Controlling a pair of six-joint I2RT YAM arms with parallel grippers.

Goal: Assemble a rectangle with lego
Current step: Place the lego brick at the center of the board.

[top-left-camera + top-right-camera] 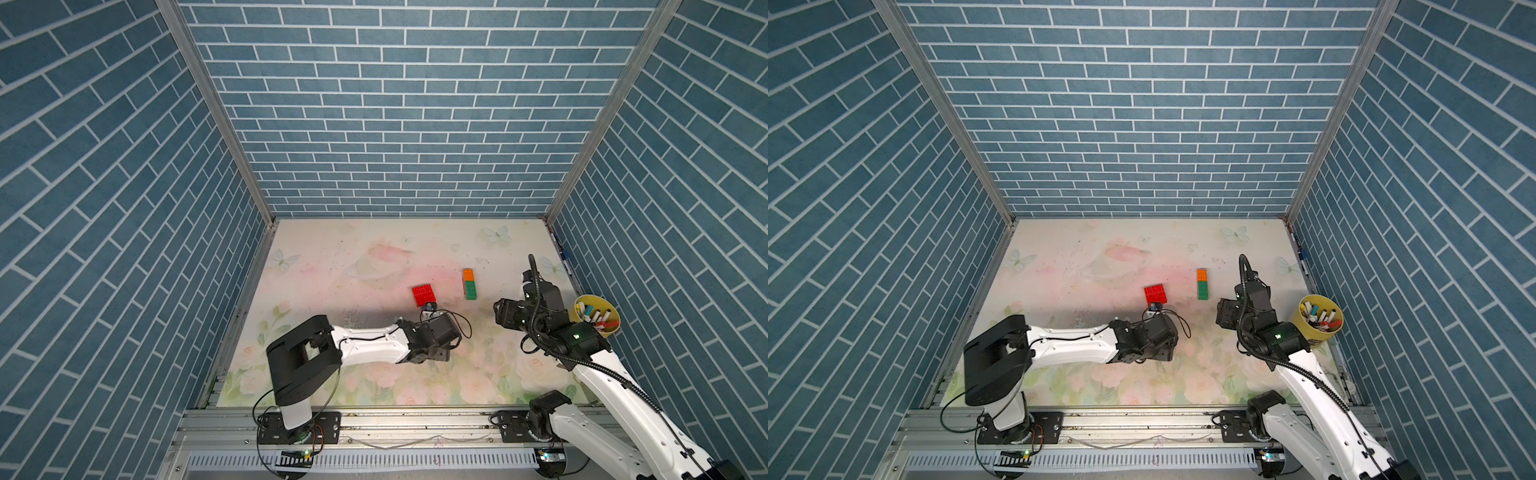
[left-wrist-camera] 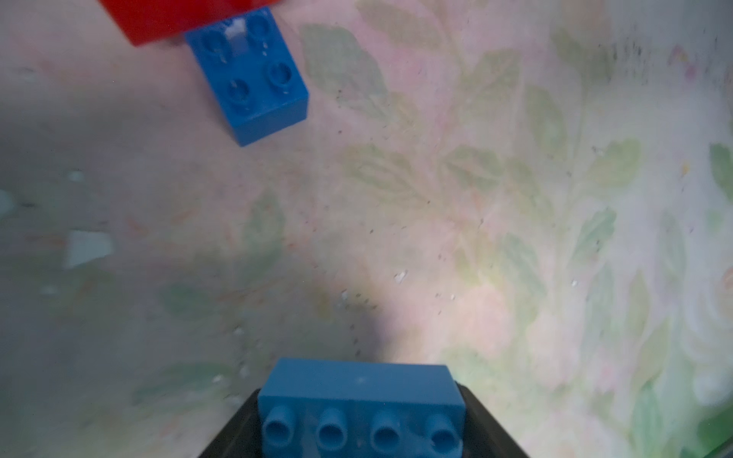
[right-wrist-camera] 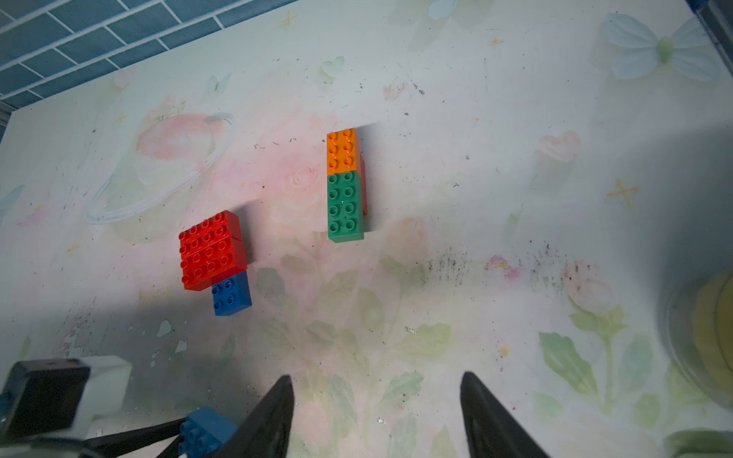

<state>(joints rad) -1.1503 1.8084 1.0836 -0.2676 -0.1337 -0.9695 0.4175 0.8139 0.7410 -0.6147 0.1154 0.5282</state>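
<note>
Near the red bricks [image 3: 212,250], a light blue brick [image 2: 361,380] is gripped by the left claw [image 2: 357,420]; the right claw [image 3: 377,416] is spread, empty.

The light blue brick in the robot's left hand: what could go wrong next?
1. The light blue brick sits at the tips of the left hand, so it might twist or slip when pressed down.
2. The red block, with a dark blue brick at its edge, is held by nothing; a push may slide it, since the right hand is open and away.
3. The yellow marker cup stands close beside the right arm, which could bump it.
</note>
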